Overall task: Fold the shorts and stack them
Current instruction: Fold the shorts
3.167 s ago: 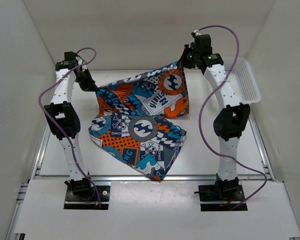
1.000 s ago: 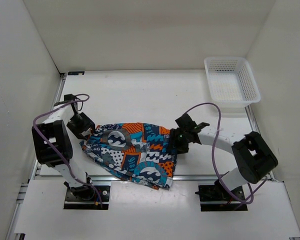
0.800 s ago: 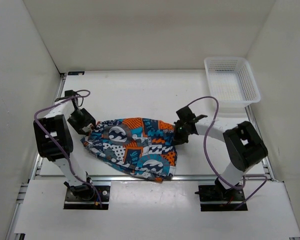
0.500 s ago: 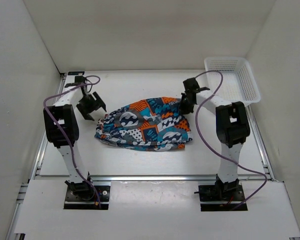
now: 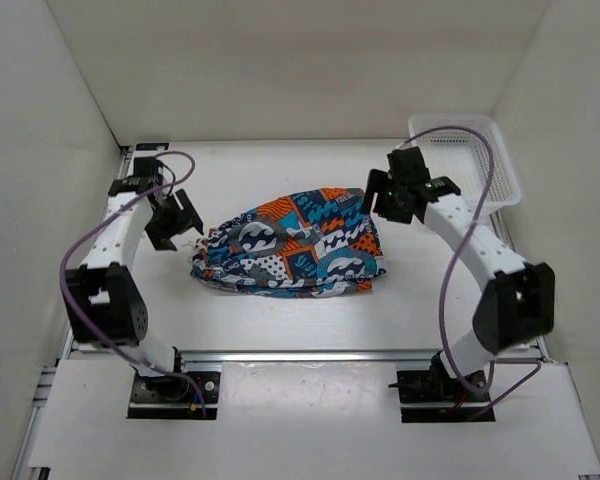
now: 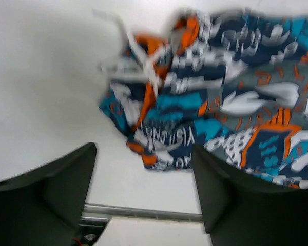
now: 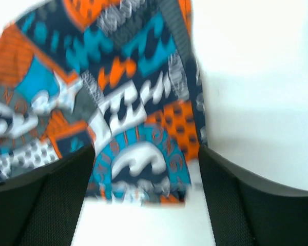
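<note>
- Nearest me, both arm bases sit at the near edge of the white worktop (image 5: 280,325), one on each side.
- The shorts (image 5: 290,245) lie around the middle of the worktop, folded into a low, rumpled bundle that is wider than it is deep.
- Their print is a busy patchwork of orange, teal, navy and white. I can pick out block lettering, dotted panels and a grey circle with a white wave logo (image 5: 258,237) on the top layer.
- The near edge of the bundle is uneven, with fabric layers peeking out one under another.
- At the bundle's left end, the left wrist view shows bunched fabric and white drawstrings (image 6: 126,56), though that picture is blurred.
- The left pincer (image 5: 175,218) hangs just beside that left end. Its fingers are spread wide, and bare worktop and the edge of the shorts show through the gap.
- A little farther back, the right pincer (image 5: 385,195) is over the far right corner of the shorts, also spread wide and pinching nothing. From its wrist camera I see the print and the shorts' right edge between the fingers. I cannot tell whether it touches the cloth.
- Farthest away, a white mesh basket (image 5: 480,165) stands in the far right corner, well apart from the shorts.
</note>
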Controlling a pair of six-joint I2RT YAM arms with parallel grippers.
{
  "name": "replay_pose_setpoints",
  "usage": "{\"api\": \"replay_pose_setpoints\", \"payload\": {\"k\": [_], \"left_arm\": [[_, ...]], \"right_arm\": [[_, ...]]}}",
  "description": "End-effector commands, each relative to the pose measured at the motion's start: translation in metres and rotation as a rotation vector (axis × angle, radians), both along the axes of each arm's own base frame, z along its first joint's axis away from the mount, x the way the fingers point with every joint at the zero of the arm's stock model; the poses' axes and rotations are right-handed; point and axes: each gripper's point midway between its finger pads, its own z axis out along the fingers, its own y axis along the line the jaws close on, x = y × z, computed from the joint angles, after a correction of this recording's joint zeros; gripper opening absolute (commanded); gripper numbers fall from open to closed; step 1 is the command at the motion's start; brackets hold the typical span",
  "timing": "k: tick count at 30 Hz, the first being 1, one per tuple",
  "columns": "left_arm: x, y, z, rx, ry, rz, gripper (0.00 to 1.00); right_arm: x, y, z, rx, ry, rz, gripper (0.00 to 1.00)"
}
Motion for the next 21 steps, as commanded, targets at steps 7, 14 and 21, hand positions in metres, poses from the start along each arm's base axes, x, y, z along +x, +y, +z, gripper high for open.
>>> {"api": "replay_pose_setpoints", "payload": {"k": [7,14,21], "left_arm": [[-0.074,-0.06,-0.038,-0.188,0.103,-0.084,1.0],[-0.051,-0.055,-0.046,-0.107,0.089,-0.062,0.79],[-0.042,-0.056,-0.06,-0.075,0.124,-0.068,0.99]], "right_arm": [[-0.116,-0.012,-0.052,0.1,0.214,-0.038,0.69],[-0.139,-0.008,-0.086,0.217,0.289,-0.086,0.78],[-0.113,-0.02,-0.102,0.303,0.283,-0.166,0.75]]}}
